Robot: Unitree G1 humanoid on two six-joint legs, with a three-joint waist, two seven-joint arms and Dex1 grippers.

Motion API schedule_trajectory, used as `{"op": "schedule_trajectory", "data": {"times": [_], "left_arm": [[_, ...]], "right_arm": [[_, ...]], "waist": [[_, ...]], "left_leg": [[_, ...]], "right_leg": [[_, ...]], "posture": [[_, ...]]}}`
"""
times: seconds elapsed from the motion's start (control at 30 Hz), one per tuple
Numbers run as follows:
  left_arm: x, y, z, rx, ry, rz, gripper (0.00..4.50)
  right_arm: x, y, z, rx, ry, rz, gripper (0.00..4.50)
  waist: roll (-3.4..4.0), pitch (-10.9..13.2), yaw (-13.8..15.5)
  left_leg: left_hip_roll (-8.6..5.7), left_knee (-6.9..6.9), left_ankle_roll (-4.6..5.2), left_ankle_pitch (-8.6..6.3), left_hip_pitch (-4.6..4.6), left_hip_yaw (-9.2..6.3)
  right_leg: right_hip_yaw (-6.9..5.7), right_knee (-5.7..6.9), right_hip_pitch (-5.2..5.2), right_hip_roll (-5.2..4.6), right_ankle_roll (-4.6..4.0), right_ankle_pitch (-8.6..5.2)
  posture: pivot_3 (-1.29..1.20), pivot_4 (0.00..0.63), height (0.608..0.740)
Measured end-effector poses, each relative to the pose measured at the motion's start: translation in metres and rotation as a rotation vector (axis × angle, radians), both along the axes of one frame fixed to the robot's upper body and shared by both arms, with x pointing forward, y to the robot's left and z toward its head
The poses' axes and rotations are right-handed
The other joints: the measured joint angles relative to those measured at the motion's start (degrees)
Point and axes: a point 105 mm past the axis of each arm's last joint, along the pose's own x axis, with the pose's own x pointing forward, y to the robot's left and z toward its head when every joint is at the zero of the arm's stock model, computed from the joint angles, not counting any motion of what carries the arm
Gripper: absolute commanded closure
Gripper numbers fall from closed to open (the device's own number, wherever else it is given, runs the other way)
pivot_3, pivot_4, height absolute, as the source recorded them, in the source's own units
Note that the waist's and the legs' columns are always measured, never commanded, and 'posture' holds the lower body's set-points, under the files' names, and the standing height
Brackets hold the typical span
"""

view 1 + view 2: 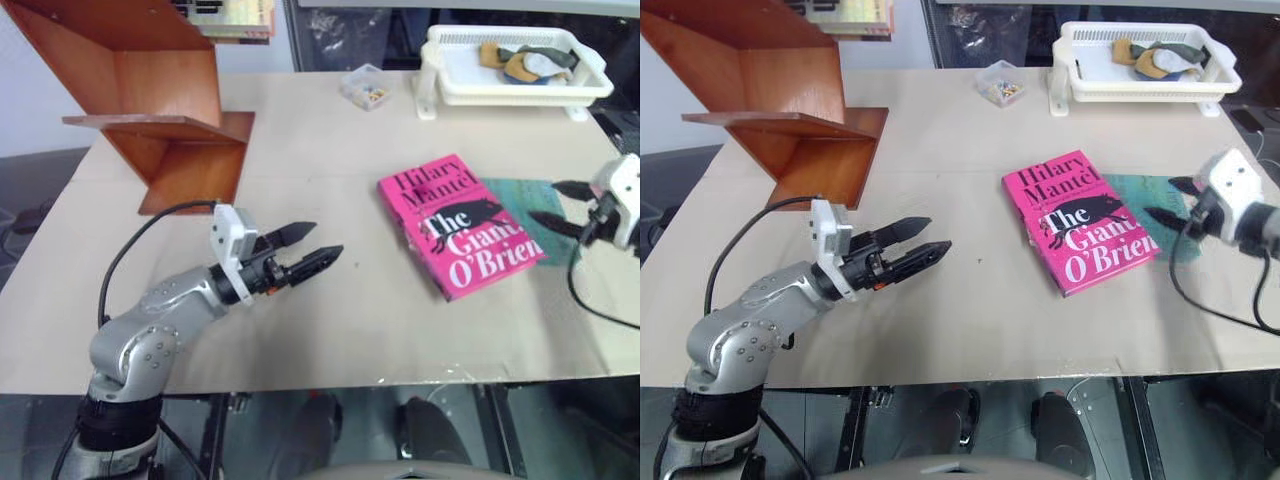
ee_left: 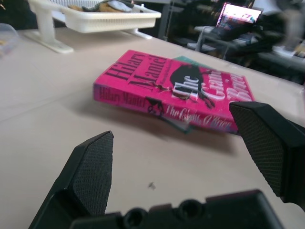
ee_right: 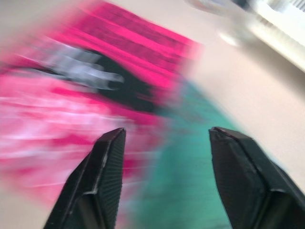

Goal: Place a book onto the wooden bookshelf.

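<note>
The bright pink book (image 1: 458, 224) lies flat on the table right of centre, its right edge resting on a thinner teal-green book (image 1: 535, 215). The reddish-brown wooden bookshelf (image 1: 150, 95) stands at the table's far left corner. My left gripper (image 1: 312, 246) hovers open over the table left of the book, pointing at its spine (image 2: 162, 107), well short of it. My right gripper (image 1: 558, 206) sits at the right, open, its fingers (image 3: 102, 179) spread over the teal book's edge, holding nothing.
A white plastic basket tray (image 1: 510, 88) with cloth items stands at the back right. A small clear box (image 1: 365, 86) of small bits sits at the back centre. Beige table (image 1: 330, 320) stretches between my left gripper and the book.
</note>
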Motion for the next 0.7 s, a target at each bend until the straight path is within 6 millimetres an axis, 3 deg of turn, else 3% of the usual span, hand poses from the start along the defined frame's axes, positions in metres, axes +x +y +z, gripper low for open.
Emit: {"op": "schedule_trajectory", "data": {"times": [0.07, 0.1, 0.13, 0.23, 0.43, 0.7], "left_arm": [[0.007, -0.006, -0.002, -0.019, 0.027, -0.036, 0.00], [0.009, -0.006, -0.002, -0.024, 0.032, -0.039, 0.00], [0.013, -0.010, -0.002, -0.032, 0.044, -0.058, 0.00], [0.026, -0.013, -0.006, -0.025, 0.077, -0.085, 0.00], [0.044, -0.031, -0.018, -0.055, 0.194, -0.146, 0.00], [0.056, -0.072, -0.040, -0.136, 0.465, -0.180, 0.00]], "right_arm": [[-0.033, 0.028, 0.007, 0.063, -0.018, 0.031, 0.67], [-0.042, 0.039, 0.006, 0.076, -0.017, 0.050, 0.54], [-0.055, 0.052, 0.001, 0.097, -0.004, 0.057, 0.06], [-0.077, 0.077, -0.014, 0.173, 0.034, 0.030, 0.06], [-0.083, 0.089, -0.032, 0.219, 0.046, -0.040, 0.06], [-0.090, 0.097, -0.033, 0.209, -0.030, -0.077, 0.06]], "waist": [[-0.11, 0.0, -0.2], [-0.17, -0.1, -0.3], [-0.23, -0.1, -0.3], [-0.23, -0.1, -0.5], [-0.37, 0.0, -0.9], [-0.71, 0.0, -0.9]], "left_leg": [[-0.03, 0.13, 0.07, -0.04, 0.15, -0.02], [-0.02, 0.14, 0.08, -0.05, 0.20, -0.03], [-0.04, 0.15, 0.08, -0.04, 0.23, -0.07], [-0.11, 0.19, 0.09, -0.03, 0.36, 0.10], [-0.17, 0.22, 0.10, -0.01, 0.33, 0.19], [-0.22, 0.27, -0.10, 0.10, 0.20, 0.15]], "right_leg": [[0.02, 0.19, 0.06, 0.03, 0.01, 0.00], [0.01, 0.21, 0.09, 0.06, 0.01, 0.00], [-0.02, 0.23, 0.15, 0.07, 0.04, 0.02], [0.04, 0.30, 0.15, 0.25, 0.16, 0.07], [0.13, 0.25, 0.11, 0.22, 0.26, 0.13], [0.11, 0.08, 0.07, 0.18, 0.29, 0.12]], "posture": [[0.00, 0.150, 0.740], [0.00, 0.150, 0.740], [0.00, 0.150, 0.740], [0.00, 0.150, 0.740], [0.00, 0.150, 0.740], [0.00, 0.150, 0.740]]}}
